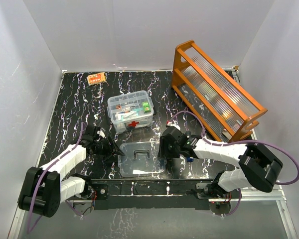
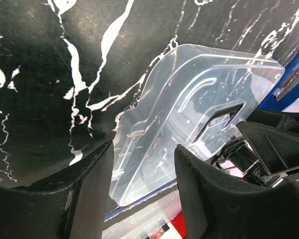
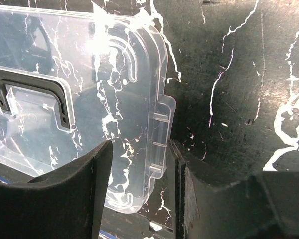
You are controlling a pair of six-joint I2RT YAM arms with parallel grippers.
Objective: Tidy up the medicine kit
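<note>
The medicine kit (image 1: 125, 124), a clear box with a red cross (image 1: 133, 123) on its front, stands open mid-table with small items inside. Its clear lid (image 1: 141, 160) with a dark handle (image 1: 141, 154) lies flat in front of it, near the table's front edge. My left gripper (image 1: 111, 148) is at the lid's left edge. In the left wrist view its open jaws (image 2: 144, 149) straddle a corner of the lid (image 2: 189, 99). My right gripper (image 1: 164, 146) is at the lid's right edge, open (image 3: 140, 147) around the lid's (image 3: 89, 74) rim and clip tab (image 3: 162, 144).
A large orange wooden rack (image 1: 217, 92) with ribbed clear panels leans at the back right. A small orange packet (image 1: 96, 77) lies at the back left. White walls close in three sides. The table's front edge (image 2: 139, 209) runs just below the lid.
</note>
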